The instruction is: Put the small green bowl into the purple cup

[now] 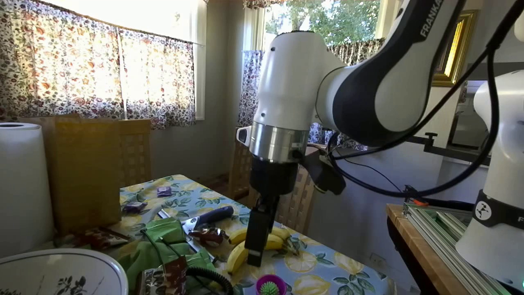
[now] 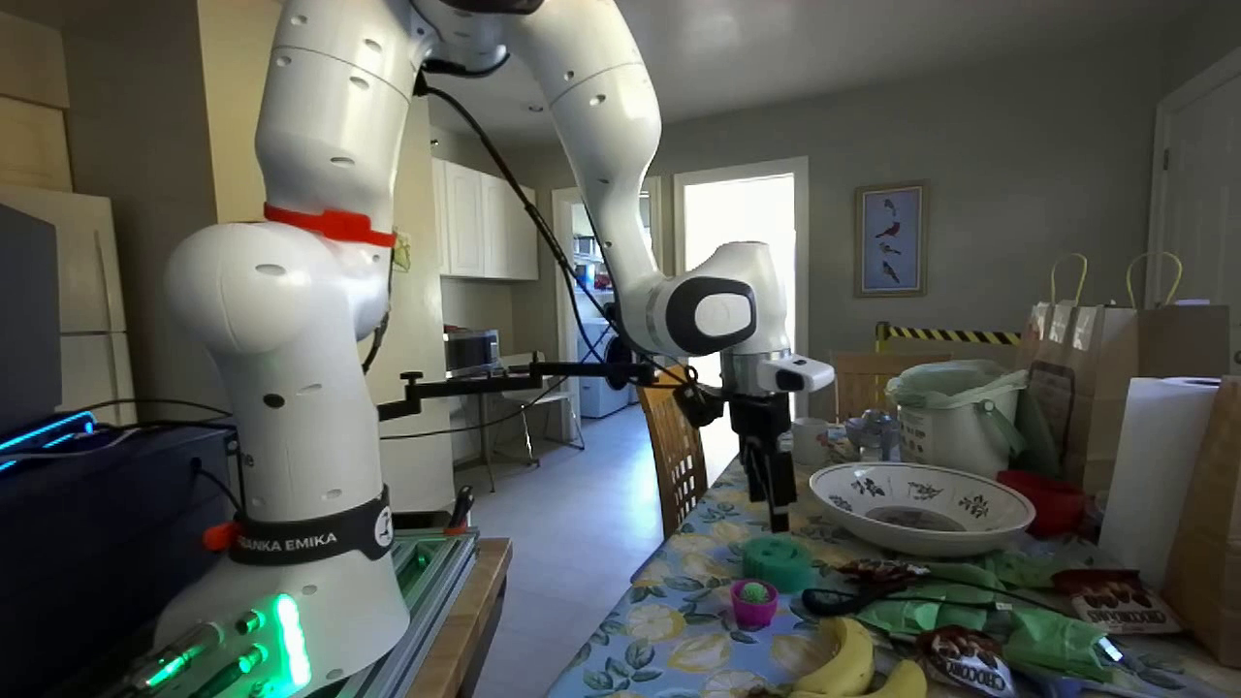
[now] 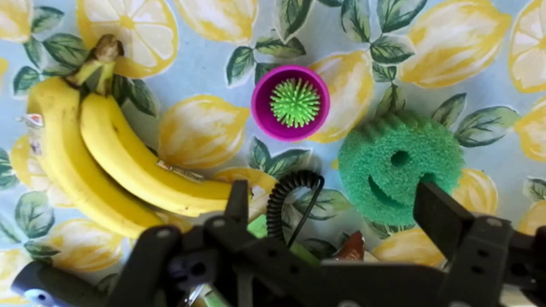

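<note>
Over the table (image 3: 200,76), gripper (image 3: 332,187) points down, fingers spread wide apart. Lower, purple cup (image 3: 262,106) stands upright, mouth up, axis vertical. Already inside: spiky green ball (image 3: 295,103), round, spines fanning out, can't call a long axis. Cup sits between bananas (image 3: 123,157) and green sponge (image 3: 403,181), apart from both, nearer the sponge.

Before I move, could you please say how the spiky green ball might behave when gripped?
The spiky green ball would probably squash slightly, as it looks rubbery and bristly. Being roundish, it may roll outside the magenta-purple cup.
</note>
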Robot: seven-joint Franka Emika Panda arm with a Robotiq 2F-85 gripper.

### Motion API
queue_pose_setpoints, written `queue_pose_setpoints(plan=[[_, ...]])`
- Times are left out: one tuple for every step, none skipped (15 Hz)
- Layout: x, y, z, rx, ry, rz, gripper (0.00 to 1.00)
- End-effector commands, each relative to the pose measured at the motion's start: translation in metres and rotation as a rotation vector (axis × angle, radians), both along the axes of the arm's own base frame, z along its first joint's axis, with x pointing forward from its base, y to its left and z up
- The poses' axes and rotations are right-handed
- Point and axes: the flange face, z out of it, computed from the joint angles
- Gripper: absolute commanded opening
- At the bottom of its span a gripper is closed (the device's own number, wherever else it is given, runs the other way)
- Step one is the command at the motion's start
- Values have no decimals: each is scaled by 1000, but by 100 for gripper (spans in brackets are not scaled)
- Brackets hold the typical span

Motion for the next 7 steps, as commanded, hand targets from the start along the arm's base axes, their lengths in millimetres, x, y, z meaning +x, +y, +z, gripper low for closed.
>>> queue_pose_setpoints(plan=[[2, -4, 10, 9, 4, -10, 100], [3, -6, 18, 15, 3, -15, 100], [3, -8, 24, 16, 2, -17, 100], [3, -8, 27, 16, 1, -18, 100], [3, -8, 27, 16, 2, -17, 100], [3, -8, 27, 16, 3, -16, 100], [3, -8, 27, 16, 4, -16, 100]])
